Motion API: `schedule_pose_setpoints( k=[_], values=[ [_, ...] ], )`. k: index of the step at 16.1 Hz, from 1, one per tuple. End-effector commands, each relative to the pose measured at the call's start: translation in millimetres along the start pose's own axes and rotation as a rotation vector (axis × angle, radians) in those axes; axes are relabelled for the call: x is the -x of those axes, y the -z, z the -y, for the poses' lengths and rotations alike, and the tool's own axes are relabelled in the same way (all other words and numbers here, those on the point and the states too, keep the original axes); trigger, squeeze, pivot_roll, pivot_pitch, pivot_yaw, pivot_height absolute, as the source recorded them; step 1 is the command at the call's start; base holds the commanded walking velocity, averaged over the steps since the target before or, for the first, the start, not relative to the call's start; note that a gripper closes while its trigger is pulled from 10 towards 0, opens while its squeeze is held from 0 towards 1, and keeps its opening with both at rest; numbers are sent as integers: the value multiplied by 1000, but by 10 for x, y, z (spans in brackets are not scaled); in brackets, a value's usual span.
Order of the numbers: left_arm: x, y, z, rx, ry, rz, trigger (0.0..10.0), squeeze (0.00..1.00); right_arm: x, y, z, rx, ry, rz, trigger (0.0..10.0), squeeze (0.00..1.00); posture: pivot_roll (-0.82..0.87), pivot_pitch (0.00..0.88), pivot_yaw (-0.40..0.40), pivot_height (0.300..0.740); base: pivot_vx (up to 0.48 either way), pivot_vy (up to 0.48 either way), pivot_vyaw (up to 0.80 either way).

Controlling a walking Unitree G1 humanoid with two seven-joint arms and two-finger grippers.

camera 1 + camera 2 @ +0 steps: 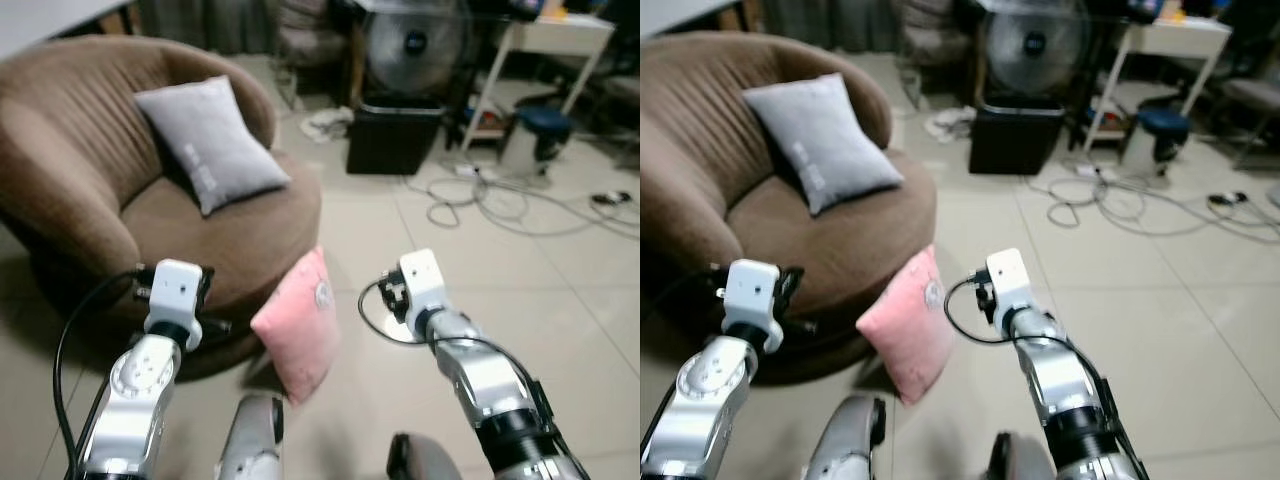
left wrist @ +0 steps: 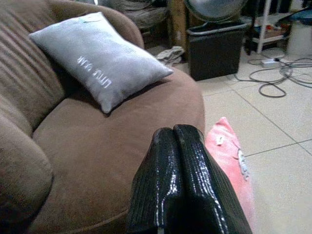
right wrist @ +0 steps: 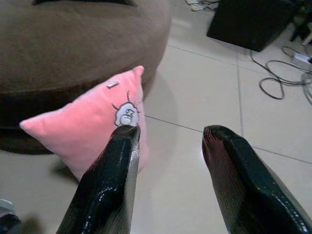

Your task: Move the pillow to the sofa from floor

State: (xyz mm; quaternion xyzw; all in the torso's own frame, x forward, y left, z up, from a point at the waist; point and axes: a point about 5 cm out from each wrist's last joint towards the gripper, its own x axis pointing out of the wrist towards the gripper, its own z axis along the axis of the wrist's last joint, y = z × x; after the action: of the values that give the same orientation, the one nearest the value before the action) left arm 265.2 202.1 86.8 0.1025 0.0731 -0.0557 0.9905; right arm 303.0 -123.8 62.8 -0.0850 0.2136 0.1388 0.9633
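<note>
On the tiled floor (image 1: pixel 470 290) right in front of you, the pink pillow (image 1: pixel 298 330) stands on edge, leaning against the rounded front of the brown sofa (image 1: pixel 70 180). It has a small white patch with a drawing on its face, and one corner points up beside the seat edge. Your left gripper (image 2: pixel 183 183) has its two black fingers pressed together with nothing between them; it sits over the sofa's front edge, just beside the pillow. Your right gripper (image 3: pixel 168 165) has its fingers spread wide apart and holds nothing; it hangs above the floor, with one finger lying across the pillow's lower edge in the wrist view. A grey pillow (image 1: pixel 210 140) with white lettering rests against the sofa's back. Farther off you can see a black bin (image 1: pixel 393 130) with a fan (image 1: pixel 415 45) behind it, and loose cables (image 1: pixel 500 200) on the floor.
</note>
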Motion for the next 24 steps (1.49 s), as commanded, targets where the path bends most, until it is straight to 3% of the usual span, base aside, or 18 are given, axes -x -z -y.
schedule_pose_setpoints(
  k=[1, 7, 10, 13, 17, 21, 24],
  values=[
    [-12, -63, 23, -9, 20, 20, 10000, 0, 7, -30, 49, 8, 14, 16, 10000, 0, 133, 0, -29, 623, 0, 0, 0],
    [23, 66, 38, -38, 79, -23, 10000, 0, 49, 43, 69, -2, 23, 5, 10000, 0, 114, 0, -9, 623, 224, 0, 0],
    [48, 145, 45, -13, 94, -48, 10000, 0, 57, 44, -34, 62, -111, 23, 10000, 0, 109, 0, -10, 623, 299, 0, 0],
    [76, 169, 70, -7, 102, -53, 10000, 0, 44, 28, -36, 131, -150, 32, 10000, 0, 124, 0, -22, 623, 320, 0, 0],
    [109, 190, 56, -1, 92, -53, 10000, 0, 30, 61, -59, 157, -195, 28, 10000, 0, 132, 0, -31, 623, 333, 0, 0],
    [167, 223, 69, -3, 90, -65, 10000, 0, 5, 134, -73, 168, -219, 10, 10000, 0, 147, 0, -48, 623, 336, 0, 800],
    [196, 237, 71, -2, 91, -68, 10000, 0, 12, 178, -45, 148, -214, 1, 10000, 0, 146, 0, -47, 623, 334, 0, 0]
  ],
)
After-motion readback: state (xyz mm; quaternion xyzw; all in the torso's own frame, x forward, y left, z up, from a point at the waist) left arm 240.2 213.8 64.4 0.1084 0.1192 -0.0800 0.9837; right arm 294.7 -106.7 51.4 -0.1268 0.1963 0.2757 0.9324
